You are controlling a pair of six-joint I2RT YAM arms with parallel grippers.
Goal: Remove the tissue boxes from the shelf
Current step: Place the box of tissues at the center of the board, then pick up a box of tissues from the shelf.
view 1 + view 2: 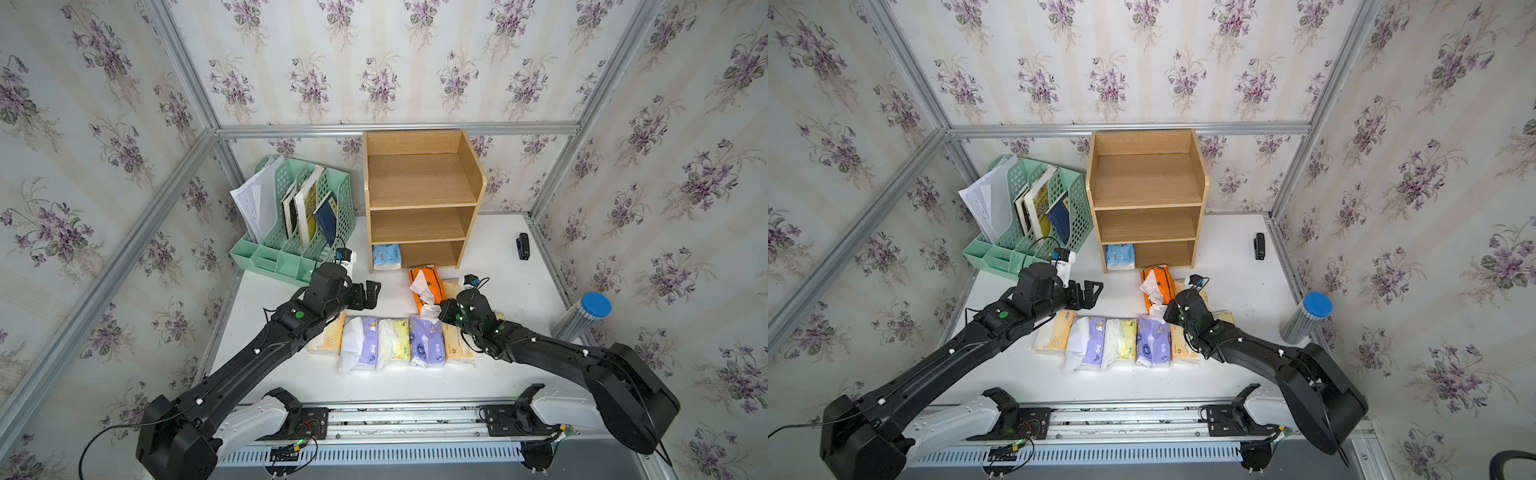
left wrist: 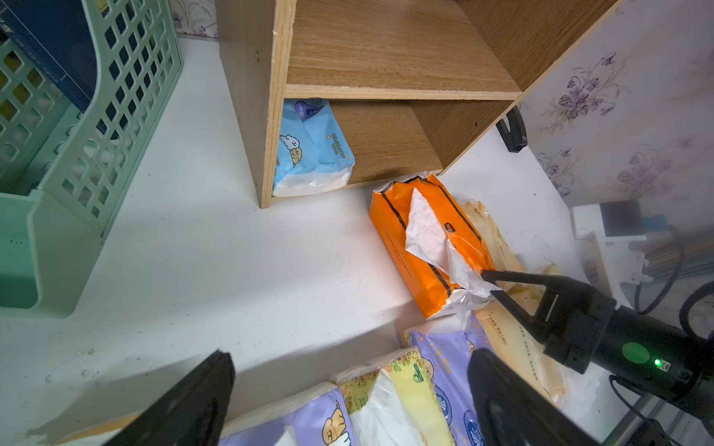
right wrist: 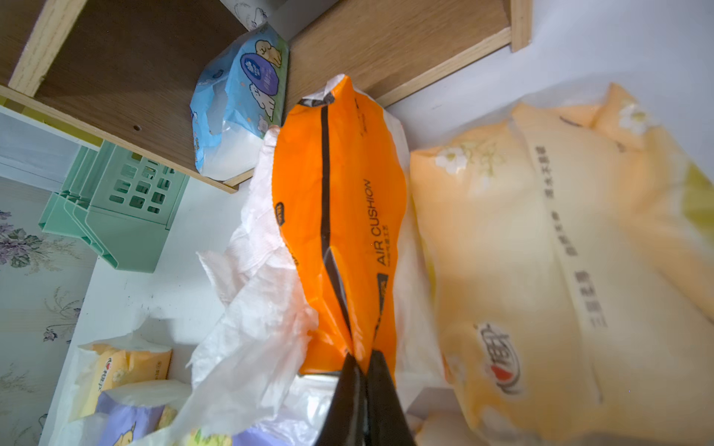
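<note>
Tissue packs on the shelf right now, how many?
1: the light-blue tissue pack, at the left end of the bottom tier of the shelf. Upper two tiers hold none; the bottom tier's rear is partly hidden.

The shelf (image 1: pixel 422 178) is showing light-brown wood grain. The light-blue pack (image 2: pixel 313 150) is displaying cartoon animals and a purple oval. The orange pack (image 3: pixel 340 193) is showing black stripes. The file rack (image 1: pixel 332 195) is showing mint green; the wallpaper (image 1: pixel 374 62) is showing purple flowers.

The right arm (image 1: pixel 540 345) hides part of a yellow pack (image 1: pixel 450 289).
</note>
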